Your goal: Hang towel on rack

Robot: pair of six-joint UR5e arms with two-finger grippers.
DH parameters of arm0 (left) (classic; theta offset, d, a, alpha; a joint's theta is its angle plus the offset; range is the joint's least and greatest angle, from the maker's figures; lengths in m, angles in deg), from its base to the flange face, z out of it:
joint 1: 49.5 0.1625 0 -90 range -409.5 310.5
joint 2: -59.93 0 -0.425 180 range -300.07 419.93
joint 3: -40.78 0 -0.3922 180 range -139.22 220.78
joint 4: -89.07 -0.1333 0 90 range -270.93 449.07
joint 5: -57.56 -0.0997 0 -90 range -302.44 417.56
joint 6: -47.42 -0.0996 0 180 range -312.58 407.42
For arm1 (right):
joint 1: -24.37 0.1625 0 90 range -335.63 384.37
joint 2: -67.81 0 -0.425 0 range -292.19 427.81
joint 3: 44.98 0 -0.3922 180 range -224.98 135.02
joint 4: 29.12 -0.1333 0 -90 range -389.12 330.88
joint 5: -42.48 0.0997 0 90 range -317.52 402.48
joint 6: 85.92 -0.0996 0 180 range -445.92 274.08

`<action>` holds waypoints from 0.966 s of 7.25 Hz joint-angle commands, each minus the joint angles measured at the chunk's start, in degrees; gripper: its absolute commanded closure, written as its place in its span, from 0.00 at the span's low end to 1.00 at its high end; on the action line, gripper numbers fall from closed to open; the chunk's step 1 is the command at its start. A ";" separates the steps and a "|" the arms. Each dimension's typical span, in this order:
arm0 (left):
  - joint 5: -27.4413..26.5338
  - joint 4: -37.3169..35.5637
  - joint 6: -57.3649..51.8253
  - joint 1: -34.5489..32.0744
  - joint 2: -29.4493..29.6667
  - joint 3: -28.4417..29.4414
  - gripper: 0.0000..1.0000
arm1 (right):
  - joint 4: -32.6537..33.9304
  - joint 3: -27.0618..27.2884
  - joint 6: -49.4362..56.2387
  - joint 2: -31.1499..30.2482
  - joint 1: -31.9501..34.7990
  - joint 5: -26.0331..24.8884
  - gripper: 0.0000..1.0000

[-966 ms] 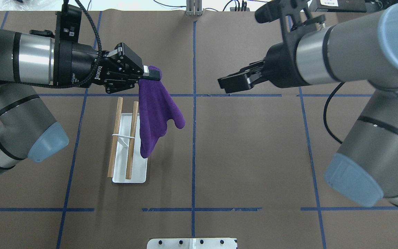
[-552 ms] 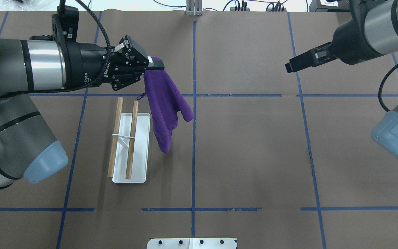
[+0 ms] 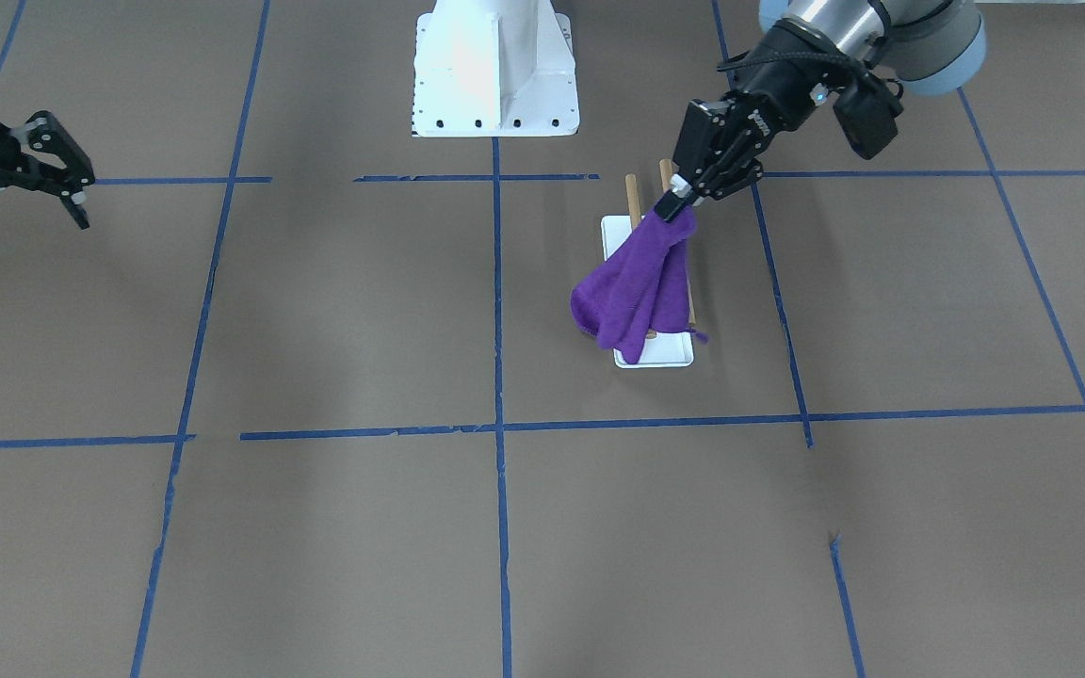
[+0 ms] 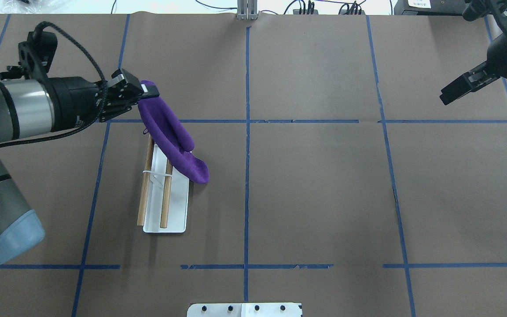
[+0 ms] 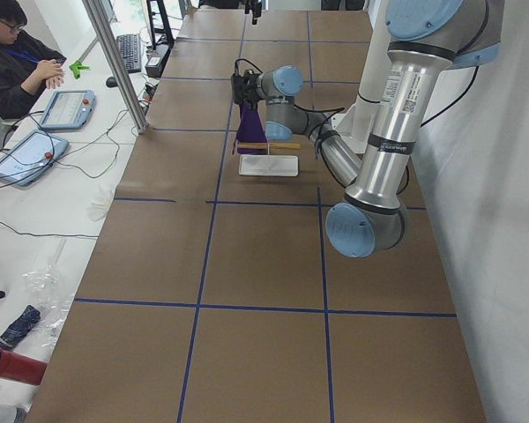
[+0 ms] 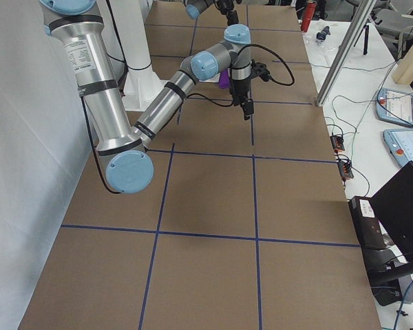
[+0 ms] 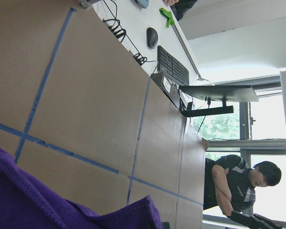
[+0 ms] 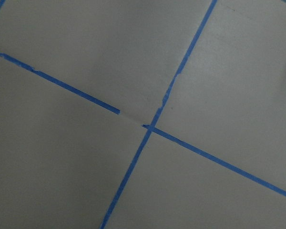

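The small plush purple towel [image 4: 172, 141] hangs by one corner from the left gripper [image 4: 149, 90], whose black fingers are pinched on the cloth. In the overhead view the towel trails from that corner toward 5 o'clock, crossing the far ends of the two light-brown wooden dowels [image 4: 164, 202] of the rack [image 4: 178, 211], a small stand with a flat white rectangular base. Its lower end lies past the base's 3 o'clock edge. Whether the cloth rests on the dowels I cannot tell. A thin purple loop [image 4: 146, 130] shows at the towel's 9 o'clock edge, at a lower corner. The rack stands on the brown paper-covered table [image 4: 315, 193], at 7 o'clock from the blue tape cross [image 4: 247, 121]. Well apart, at 3 o'clock of that cross, the right gripper [image 4: 446, 96] hovers with nothing in it; the front-facing view shows its jaws spread.
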 commanded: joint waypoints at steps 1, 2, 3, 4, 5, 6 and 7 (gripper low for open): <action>-0.65 0.01 -3.55 0.85 -9.85 -6.49 1.00 | 1.06 -0.17 1.23 -1.05 0.71 0.24 0.00; -0.57 -0.08 -3.56 2.77 -11.72 -8.52 1.00 | 1.32 -0.17 1.23 -1.14 0.79 0.24 0.00; -0.65 -0.08 -3.47 4.79 -11.91 -9.06 1.00 | 1.33 -0.17 1.23 -1.14 0.80 0.24 0.00; -0.65 -0.08 -3.47 5.94 -13.22 -9.24 1.00 | 1.33 -0.17 1.23 -1.14 0.80 0.33 0.00; -0.65 -0.08 -3.56 6.30 -15.06 -9.24 1.00 | 1.33 -0.09 1.23 -1.06 0.80 0.33 0.00; -0.65 -0.08 -3.99 6.22 -16.38 -9.07 1.00 | 1.24 -0.08 1.23 -1.06 0.80 0.33 0.00; -0.74 -0.08 -7.13 6.13 -18.66 -8.81 1.00 | 1.24 -0.08 1.23 -0.97 0.71 0.33 0.00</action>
